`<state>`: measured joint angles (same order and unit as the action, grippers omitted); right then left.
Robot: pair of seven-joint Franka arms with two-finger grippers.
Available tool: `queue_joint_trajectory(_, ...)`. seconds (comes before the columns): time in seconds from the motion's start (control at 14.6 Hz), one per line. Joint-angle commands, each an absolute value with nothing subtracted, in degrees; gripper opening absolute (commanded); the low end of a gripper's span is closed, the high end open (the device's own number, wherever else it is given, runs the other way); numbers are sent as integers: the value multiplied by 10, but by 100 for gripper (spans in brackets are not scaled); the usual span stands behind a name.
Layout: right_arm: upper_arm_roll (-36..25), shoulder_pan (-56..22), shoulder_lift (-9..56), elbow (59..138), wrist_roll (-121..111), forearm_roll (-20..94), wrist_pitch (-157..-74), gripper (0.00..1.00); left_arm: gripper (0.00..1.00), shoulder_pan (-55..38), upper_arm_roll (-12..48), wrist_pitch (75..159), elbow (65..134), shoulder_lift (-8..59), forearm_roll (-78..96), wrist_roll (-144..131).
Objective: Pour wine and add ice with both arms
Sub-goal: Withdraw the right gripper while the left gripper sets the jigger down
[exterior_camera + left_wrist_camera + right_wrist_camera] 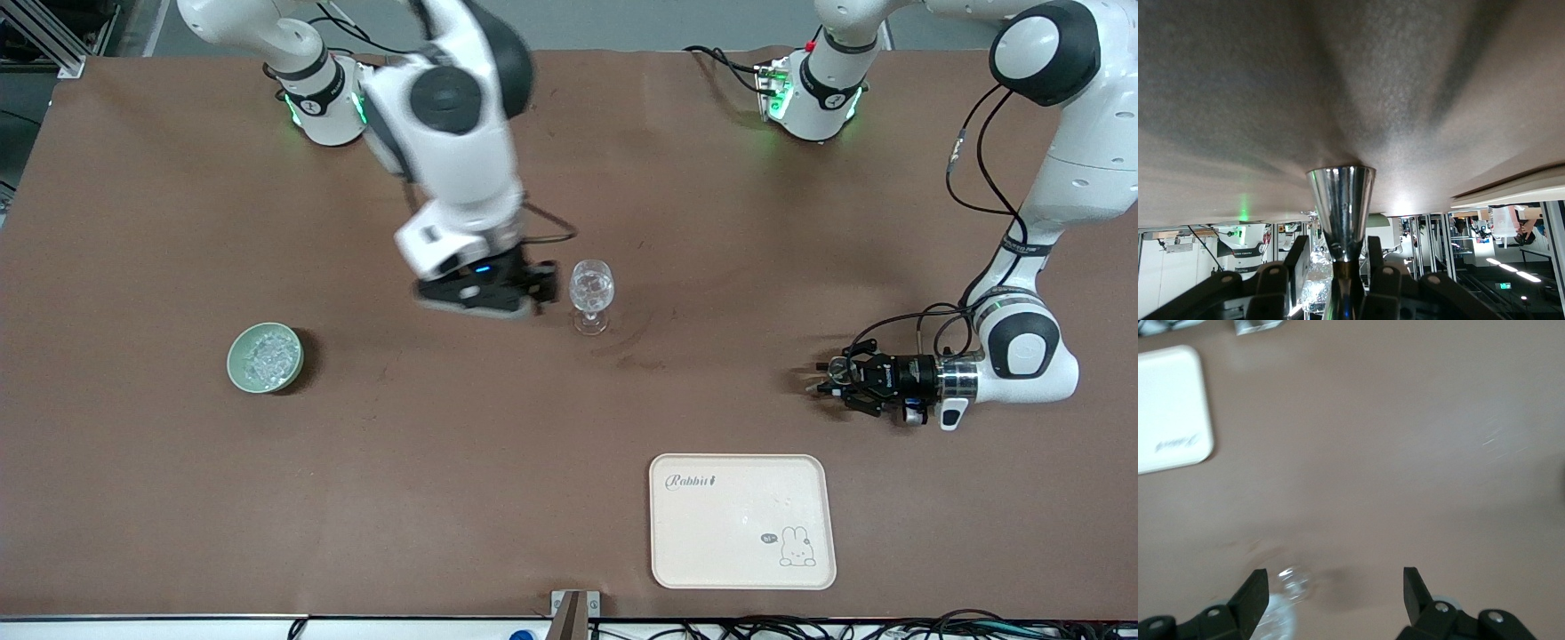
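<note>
A clear stemmed glass (591, 294) stands mid-table with ice chunks (591, 286) in its bowl. My right gripper (542, 284) is open and empty, just beside the glass toward the right arm's end. In the right wrist view the gripper (1335, 587) has wide-spread jaws, and the glass (1288, 590) shows by one finger. My left gripper (822, 380) lies low and level near the left arm's end, shut on a shiny metal cone-shaped cup (1341, 207). In the left wrist view the gripper (1336, 259) points at the distant glass (1313, 280).
A pale green bowl (233, 364) holding more ice (269, 353) sits toward the right arm's end. A cream tray (742, 520) with a rabbit print lies near the front edge, nearer the camera than the glass.
</note>
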<state>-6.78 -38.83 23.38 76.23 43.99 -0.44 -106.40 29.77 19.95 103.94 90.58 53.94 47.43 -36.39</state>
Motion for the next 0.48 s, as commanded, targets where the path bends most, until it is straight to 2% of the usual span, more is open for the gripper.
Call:
queue_joint_trajectory(0.0,-57,-305,172,801,377,-36,-1027,93,58,295,198,1031,897,539,467,-366)
queue_joint_trajectory(0.21,-58,-224,131,830,317,-85,-1024,96,97,302,199,1031,895,529,423,-368)
queue_joint_trajectory(0.27,-58,-197,119,838,271,-85,-1015,96,100,302,199,1031,895,522,411,-371)
queue_joint_trajectory(0.41,-56,-135,94,853,186,-84,-1007,96,100,305,199,1030,895,506,404,-380)
